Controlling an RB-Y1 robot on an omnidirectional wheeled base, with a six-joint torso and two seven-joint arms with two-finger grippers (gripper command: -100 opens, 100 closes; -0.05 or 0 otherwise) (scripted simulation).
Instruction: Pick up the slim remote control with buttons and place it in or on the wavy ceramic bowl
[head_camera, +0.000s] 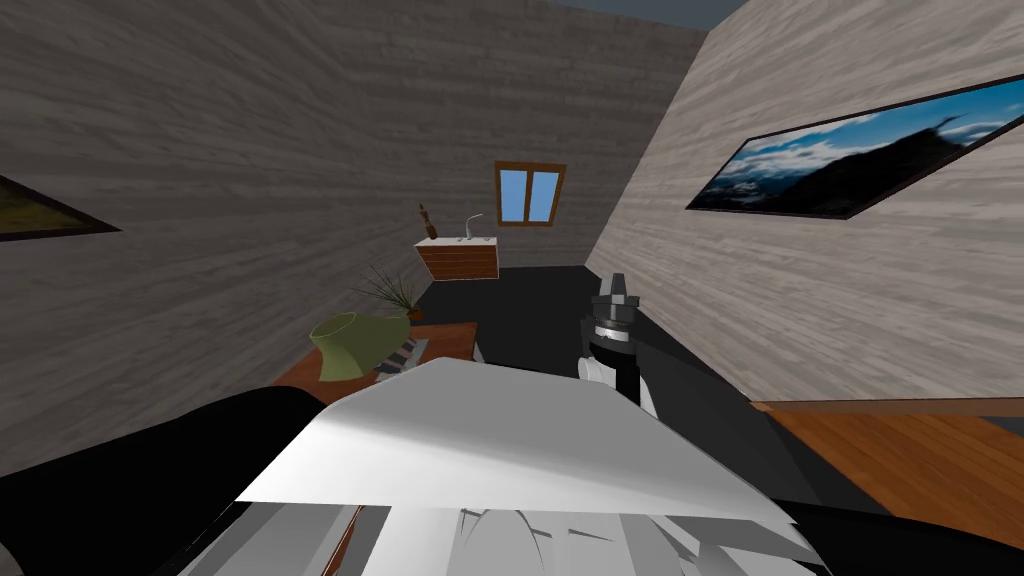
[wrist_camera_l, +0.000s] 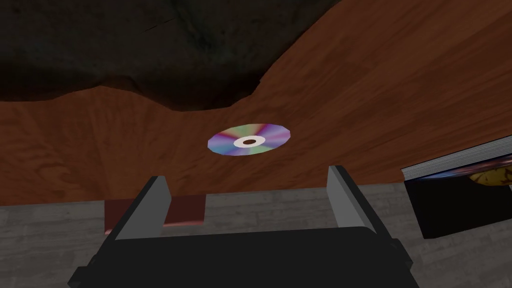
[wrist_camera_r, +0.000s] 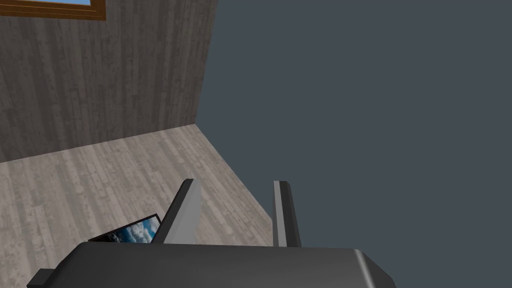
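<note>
Remote (head_camera: 401, 353) lies beside bowl (head_camera: 346, 346), well apart from right pincer (head_camera: 613, 283).

Here's the right gripper (wrist_camera_r: 235, 184): dark body low, two grey fingers (wrist_camera_r: 186, 212) rising from it, parted, a narrow gap between.

My left gripper (wrist_camera_l: 247, 175) has a dark, flat-sided box with bevelled corners. Two light grey fingers (wrist_camera_l: 152, 205), thin as blades, rise from it, each with a darker outer edge. My right gripper (wrist_camera_r: 235, 183) has a smoother dark grey box with rounded shoulders and the same grey blades. In the head view my right forearm (head_camera: 615, 355) is black, with a silver-white band toward 12 o'clock and white shells toward 6.
</note>
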